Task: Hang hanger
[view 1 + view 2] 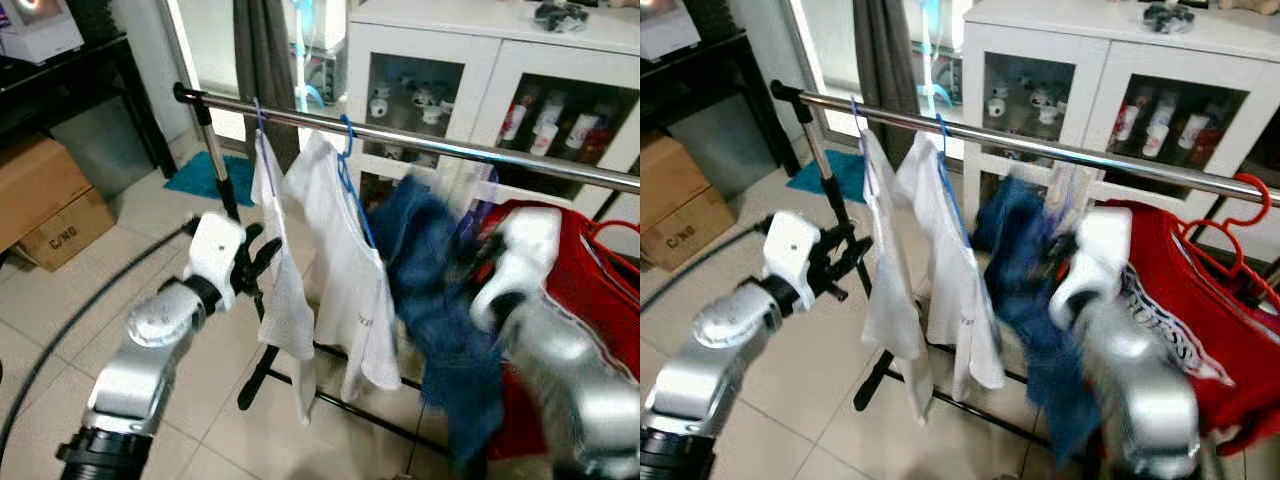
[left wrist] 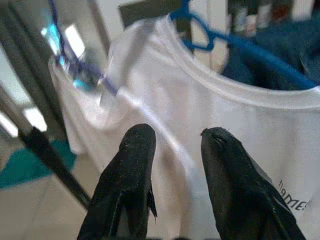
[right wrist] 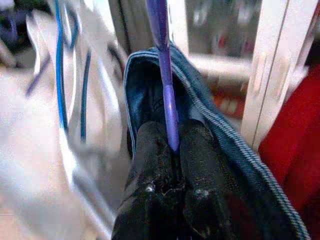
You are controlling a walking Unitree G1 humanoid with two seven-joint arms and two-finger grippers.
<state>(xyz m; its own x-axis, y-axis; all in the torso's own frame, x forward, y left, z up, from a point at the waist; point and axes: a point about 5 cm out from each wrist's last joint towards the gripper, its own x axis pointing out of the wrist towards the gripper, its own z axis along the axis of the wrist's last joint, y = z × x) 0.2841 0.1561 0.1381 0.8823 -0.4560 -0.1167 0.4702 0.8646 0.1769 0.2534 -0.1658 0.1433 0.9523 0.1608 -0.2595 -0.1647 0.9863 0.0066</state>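
**Purple hanger pinched, rail close above**

The purple hanger carries a blue denim garment, and I judge the pair awkward more than heavy — the plastic neck is thin, stiff and slick, while the denim hangs soft and will swing and pull to one side if I tilt it. The neck just below the hook is the right place to hold, since it leaves the hook free to catch the rail.

That is where my right claw has it: both fingers are clenched on the hanger's stem, which rises straight up from between the tips, with the denim collar wrapped around them. From the head views the garment hangs just under the metal rail, between a white T-shirt on a blue hanger and a red shirt. Whether the hook is over the rail yet I cannot tell — that patch is blurred.

My left claw is released, fingers apart, near a second white garment at the rail's left end, touching nothing.
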